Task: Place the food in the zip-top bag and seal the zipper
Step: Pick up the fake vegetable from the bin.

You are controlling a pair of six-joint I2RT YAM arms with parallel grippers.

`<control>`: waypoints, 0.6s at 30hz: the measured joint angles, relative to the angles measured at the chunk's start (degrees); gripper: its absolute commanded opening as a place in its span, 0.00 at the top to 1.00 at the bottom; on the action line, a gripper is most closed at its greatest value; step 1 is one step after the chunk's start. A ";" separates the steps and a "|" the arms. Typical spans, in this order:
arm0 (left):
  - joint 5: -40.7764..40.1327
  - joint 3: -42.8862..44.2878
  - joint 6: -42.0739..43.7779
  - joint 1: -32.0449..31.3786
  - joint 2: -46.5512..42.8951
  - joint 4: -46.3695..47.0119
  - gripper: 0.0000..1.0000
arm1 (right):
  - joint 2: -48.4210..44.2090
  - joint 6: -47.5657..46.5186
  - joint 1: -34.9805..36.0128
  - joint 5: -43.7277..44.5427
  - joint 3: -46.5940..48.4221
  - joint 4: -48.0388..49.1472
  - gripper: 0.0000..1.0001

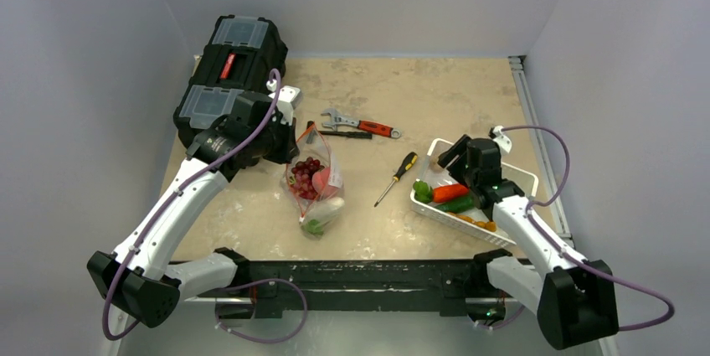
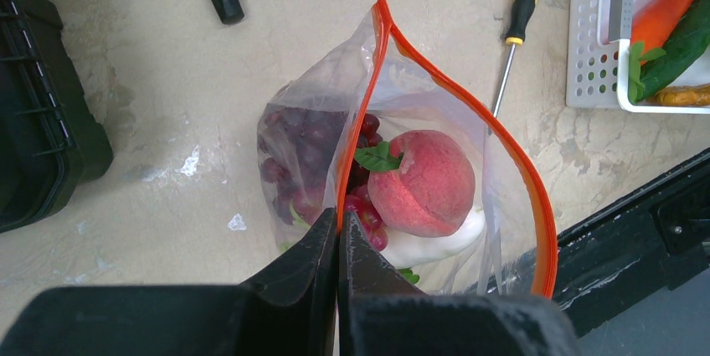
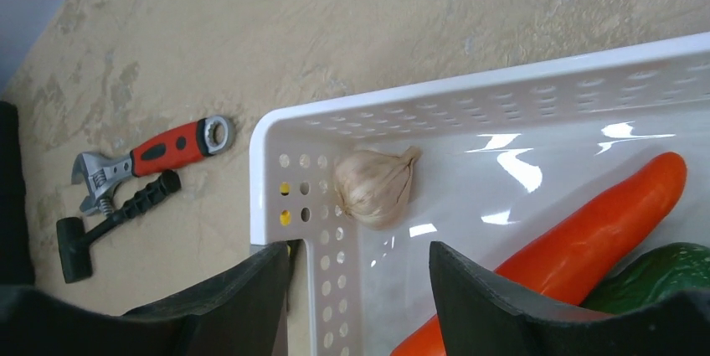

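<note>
Risk: right gripper (image 3: pixel 360 255) is over the white basket (image 3: pixel 502 96), both fingers within its walls. Closing here would likely pinch air, not the garlic (image 3: pixel 374 186) just beyond. Its jaws are apart and empty. Left gripper (image 2: pixel 337 243) is clamped on the zipper (image 2: pixel 469 113), holding the zip-top bag (image 2: pixel 301 79) mouth up. If that pinch slips, the mouth collapses. Peach (image 2: pixel 423 182) and grapes (image 2: pixel 293 147) are inside; carrot (image 3: pixel 586 222) is in the basket.

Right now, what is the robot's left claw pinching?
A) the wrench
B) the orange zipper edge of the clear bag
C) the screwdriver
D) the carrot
B: the left gripper is shut on the orange zipper of the zip-top bag, seen in the left wrist view.
</note>
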 measured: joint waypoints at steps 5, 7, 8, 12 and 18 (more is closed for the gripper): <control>0.00 0.00 0.00 0.00 0.00 -0.02 1.00 | 3.28 0.24 -2.36 -4.24 -1.49 3.91 0.39; 0.00 0.00 0.00 0.02 0.02 0.00 1.00 | 4.31 0.22 -3.04 -5.29 -1.97 5.40 0.40; 0.00 0.00 0.00 0.00 0.02 -0.02 1.00 | 4.72 0.22 -3.30 -5.68 -2.16 6.10 0.40; 0.00 0.00 0.00 0.00 0.04 0.00 1.00 | 7.28 0.17 -4.92 -7.74 -2.71 9.27 0.40; 0.00 0.00 0.00 0.02 0.20 0.00 1.00 | 10.93 -0.04 -6.54 -9.62 -2.84 13.35 0.42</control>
